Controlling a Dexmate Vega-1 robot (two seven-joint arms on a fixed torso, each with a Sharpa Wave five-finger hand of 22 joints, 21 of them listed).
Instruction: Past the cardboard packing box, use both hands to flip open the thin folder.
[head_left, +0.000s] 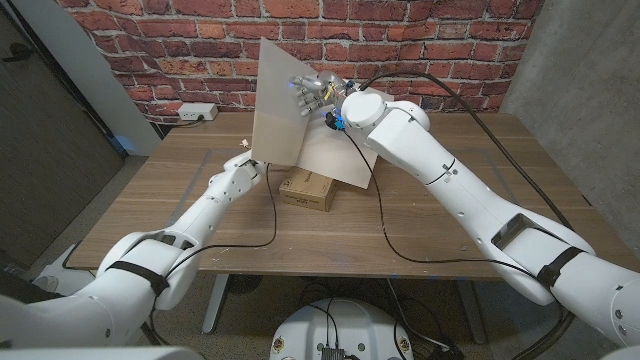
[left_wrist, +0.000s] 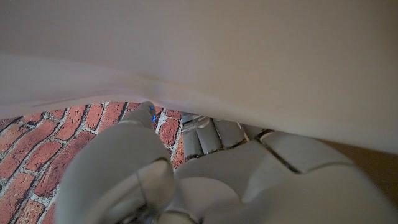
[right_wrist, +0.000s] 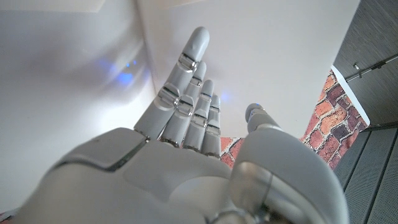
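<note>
The thin folder (head_left: 300, 120) stands open toward the far edge of the wooden table (head_left: 450, 230), past the cardboard packing box (head_left: 307, 189), which lies flat near the table's middle. One cover is raised nearly upright, and the other slopes down behind the box toward the tabletop. The left hand (head_left: 238, 172) is at the raised cover's lower near corner; whether its fingers pinch the edge cannot be told, though the left wrist view shows them (left_wrist: 205, 134) close together under the pale sheet. The right hand (head_left: 318, 92) is up by the raised cover's far upper edge, its fingers (right_wrist: 186, 93) straight, side by side and only slightly fanned, reaching toward the pale surface.
</note>
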